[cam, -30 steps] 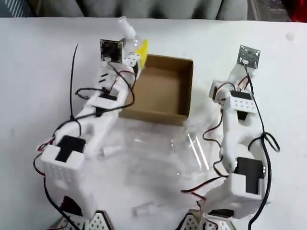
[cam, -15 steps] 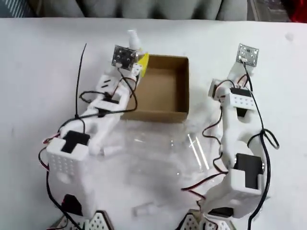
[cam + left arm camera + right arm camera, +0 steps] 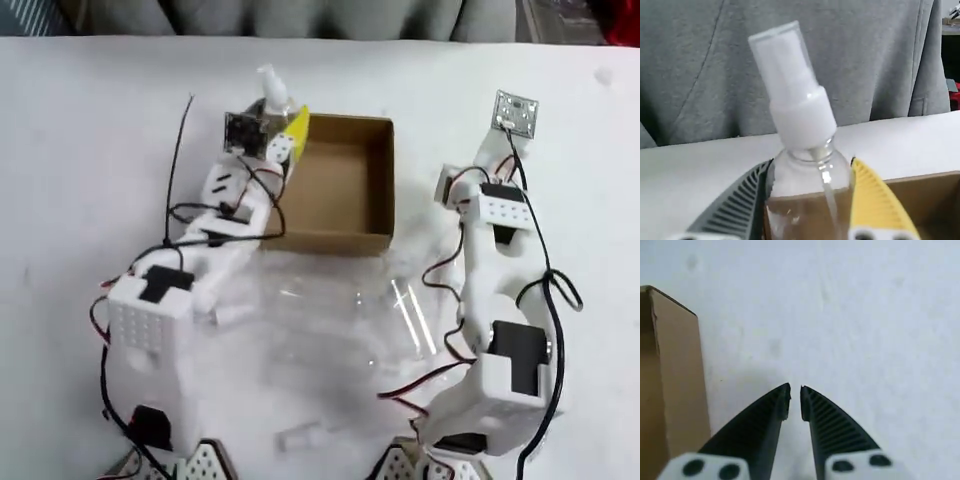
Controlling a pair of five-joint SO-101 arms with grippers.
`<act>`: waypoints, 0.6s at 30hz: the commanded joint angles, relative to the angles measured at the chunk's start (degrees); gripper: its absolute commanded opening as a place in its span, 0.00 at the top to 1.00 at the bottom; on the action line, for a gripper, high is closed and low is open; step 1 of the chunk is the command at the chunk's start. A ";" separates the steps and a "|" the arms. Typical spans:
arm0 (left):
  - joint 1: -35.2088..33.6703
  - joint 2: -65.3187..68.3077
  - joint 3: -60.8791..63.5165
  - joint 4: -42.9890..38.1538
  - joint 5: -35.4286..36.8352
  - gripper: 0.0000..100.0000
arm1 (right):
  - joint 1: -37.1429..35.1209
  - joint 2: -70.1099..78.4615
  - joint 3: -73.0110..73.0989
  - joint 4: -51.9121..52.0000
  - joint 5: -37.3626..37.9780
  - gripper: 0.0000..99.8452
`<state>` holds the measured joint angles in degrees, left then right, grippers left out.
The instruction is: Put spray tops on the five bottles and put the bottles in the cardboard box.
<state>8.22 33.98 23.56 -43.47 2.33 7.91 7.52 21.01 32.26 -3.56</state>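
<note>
Left gripper (image 3: 810,205) is clamped on the bottle (image 3: 807,180) at its body. The spray top (image 3: 790,95) is fitted. The bottle sits at the far left corner of the cardboard box (image 3: 345,240). Right gripper (image 3: 795,402) has its tips nearly touching and holds nothing, above the table (image 3: 865,315) beside the box.

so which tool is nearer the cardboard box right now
Left. The left tool holds a bottle right at the far left corner of the cardboard box. The right tool is over the bare table off the box's right side, clearly apart from it.
</note>
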 commanded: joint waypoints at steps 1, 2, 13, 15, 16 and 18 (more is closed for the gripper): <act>-0.04 1.01 -2.99 -6.24 0.70 0.98 | 0.13 -0.48 -2.64 0.31 0.70 0.98; -0.04 1.10 -2.99 -6.24 0.70 0.98 | 0.13 -0.48 -2.64 0.31 0.70 0.98; -0.04 1.45 -2.99 -5.98 0.70 0.98 | -0.04 -0.48 -2.55 0.31 0.79 0.98; -0.04 1.45 -2.99 -5.98 0.79 0.98 | -0.57 -0.48 -2.55 0.31 0.79 0.98; -0.04 1.45 -2.99 -5.98 0.79 0.98 | -0.75 -0.48 -2.55 0.40 0.79 0.98; -0.04 1.54 -2.99 -5.89 0.79 0.98 | -0.75 -0.48 -2.55 0.40 0.79 0.98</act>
<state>8.22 36.53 23.56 -47.69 2.33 7.82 7.52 21.01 32.26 -3.56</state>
